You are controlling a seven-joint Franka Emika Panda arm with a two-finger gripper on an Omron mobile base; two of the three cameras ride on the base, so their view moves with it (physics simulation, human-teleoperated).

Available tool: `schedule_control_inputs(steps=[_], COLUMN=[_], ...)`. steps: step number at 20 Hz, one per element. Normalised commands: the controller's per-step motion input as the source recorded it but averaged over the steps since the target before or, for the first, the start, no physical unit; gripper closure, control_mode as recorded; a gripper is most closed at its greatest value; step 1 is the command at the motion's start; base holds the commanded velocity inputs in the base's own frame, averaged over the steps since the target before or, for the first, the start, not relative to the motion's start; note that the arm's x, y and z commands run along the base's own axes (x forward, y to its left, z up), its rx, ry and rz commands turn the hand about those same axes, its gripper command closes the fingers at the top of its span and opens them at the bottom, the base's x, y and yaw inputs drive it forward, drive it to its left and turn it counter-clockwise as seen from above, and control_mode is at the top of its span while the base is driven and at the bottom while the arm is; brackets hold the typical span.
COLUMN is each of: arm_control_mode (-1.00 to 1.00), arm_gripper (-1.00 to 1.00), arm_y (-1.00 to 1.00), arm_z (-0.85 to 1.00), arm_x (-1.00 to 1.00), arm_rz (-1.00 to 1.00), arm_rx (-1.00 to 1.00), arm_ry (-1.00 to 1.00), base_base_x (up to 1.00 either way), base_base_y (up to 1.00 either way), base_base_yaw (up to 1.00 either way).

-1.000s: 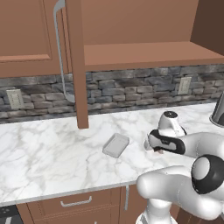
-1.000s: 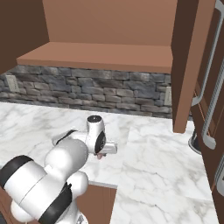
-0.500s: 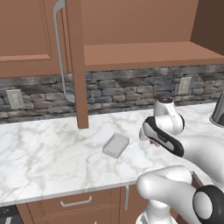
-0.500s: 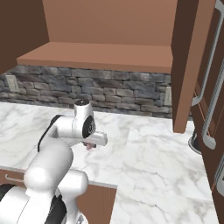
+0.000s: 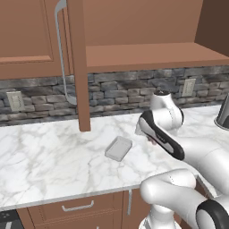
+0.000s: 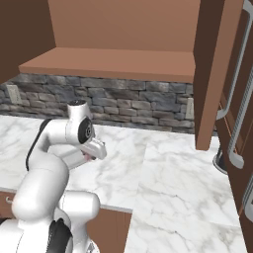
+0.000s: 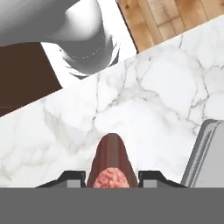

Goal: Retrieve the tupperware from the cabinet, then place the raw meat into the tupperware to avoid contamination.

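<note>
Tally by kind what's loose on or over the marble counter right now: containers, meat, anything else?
Plastic containers: 1, the tupperware, empty on the counter.
Raw meat: 1, held in the gripper, above the counter.
Metal pot: 1, at the edge.
Total: 3.

You're looking at a glossy white, rounded robot arm (image 5: 197, 154) built of bulbous segments, with black bands at its joints. A round grey-black cap sits on one joint. Its two small dark finger tips (image 7: 72, 178) are blocky.
</note>
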Motion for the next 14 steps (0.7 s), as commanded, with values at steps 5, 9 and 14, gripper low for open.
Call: schedule_control_inputs(steps=[5,9,14], arm_control_mode=[-1.0,-1.0,-1.0], arm_gripper=[1.0,1.0,1.0], arm_y=[0.27,0.6,0.69], arm_z=[0.27,0.0,-0.01], arm_x=[0.0,0.01,0.01], arm_rz=[-0.3,-0.22,-0.2], arm_rx=[0.03,-0.01,-0.05], arm_ry=[0.05,0.0,0.01], base_base_x=[0.0,0.0,0.0], base_base_y=[0.0,0.0,0.0], base_base_yaw=[0.0,0.0,0.0])
